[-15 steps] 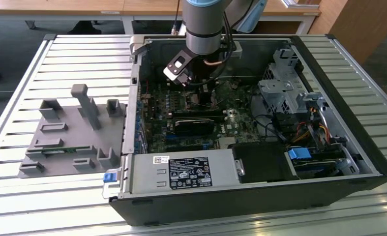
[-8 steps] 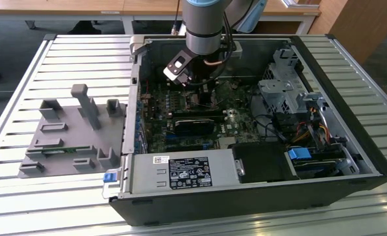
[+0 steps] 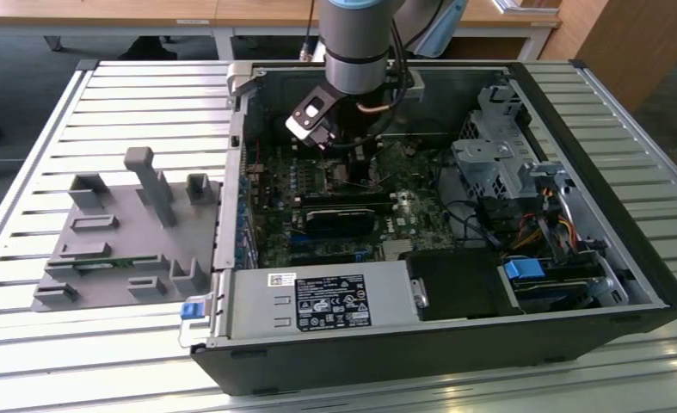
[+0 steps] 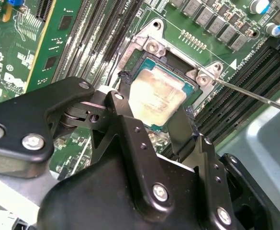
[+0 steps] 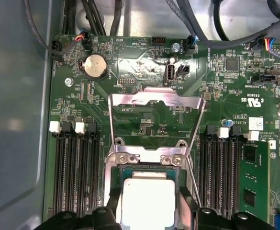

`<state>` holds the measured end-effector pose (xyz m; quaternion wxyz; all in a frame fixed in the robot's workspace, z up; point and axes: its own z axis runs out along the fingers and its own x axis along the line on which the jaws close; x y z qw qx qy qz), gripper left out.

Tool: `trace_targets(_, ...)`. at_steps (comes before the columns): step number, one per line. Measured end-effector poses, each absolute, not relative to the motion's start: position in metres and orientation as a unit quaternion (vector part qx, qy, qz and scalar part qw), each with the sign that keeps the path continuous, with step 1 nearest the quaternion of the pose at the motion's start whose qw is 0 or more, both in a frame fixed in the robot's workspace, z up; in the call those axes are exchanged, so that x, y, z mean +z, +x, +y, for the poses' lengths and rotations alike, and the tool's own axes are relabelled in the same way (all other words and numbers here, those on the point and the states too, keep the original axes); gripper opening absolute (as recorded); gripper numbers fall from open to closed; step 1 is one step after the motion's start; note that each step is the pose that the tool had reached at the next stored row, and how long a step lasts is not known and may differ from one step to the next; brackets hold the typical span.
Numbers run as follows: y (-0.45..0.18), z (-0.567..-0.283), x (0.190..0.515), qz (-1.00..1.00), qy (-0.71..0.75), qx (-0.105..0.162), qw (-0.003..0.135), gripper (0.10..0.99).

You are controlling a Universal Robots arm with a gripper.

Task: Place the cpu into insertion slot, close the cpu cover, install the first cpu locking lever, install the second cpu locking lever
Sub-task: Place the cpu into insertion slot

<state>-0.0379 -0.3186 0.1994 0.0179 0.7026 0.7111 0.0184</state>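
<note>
Cpu (image 5: 147,199) in the slot (image 5: 149,154), between my open fingers (image 4: 125,84).

The open case (image 3: 430,361) holds the green motherboard (image 5: 144,72), and the slot in its middle holds the cpu, lying flat. Its tan-silver face is smudged and has a green border. My gripper (image 4: 157,96) straddles it, with a finger clear of each of two opposite edges. The cover (image 5: 154,98), a thin grey frame, stands swung up off the slot. A thin metal rod (image 4: 254,94) slants away from the slot's corner. In the first wrist view the cpu's near edge is cut off, and in the exterior view my arm (image 3: 361,52) hides the slot.
</note>
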Motion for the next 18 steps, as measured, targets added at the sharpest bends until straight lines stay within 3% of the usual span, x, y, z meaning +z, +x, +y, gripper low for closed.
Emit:
trace_targets(5,-0.0379,-0.3186,0.2051,0.711,0.703,0.018,0.018,0.573)
trace_targets(7,-0.0379,-0.3186,0.2062,0.711,0.703,0.018,0.018,0.447)
trace_targets(8,-0.0379,-0.3186,0.2066,0.711,0.703,0.018,0.018,0.447)
trace_targets(10,-0.0379,-0.3186,0.2077,0.711,0.703,0.018,0.018,0.333)
trace_targets(11,-0.0379,-0.3186,0.2082,0.711,0.703,0.018,0.018,0.333)
trace_targets(16,-0.0379,-0.3186,0.2099,0.711,0.703,0.018,0.018,0.106)
trace_targets(18,-0.0379,-0.3186,0.2106,0.711,0.703,0.018,0.018,0.106)
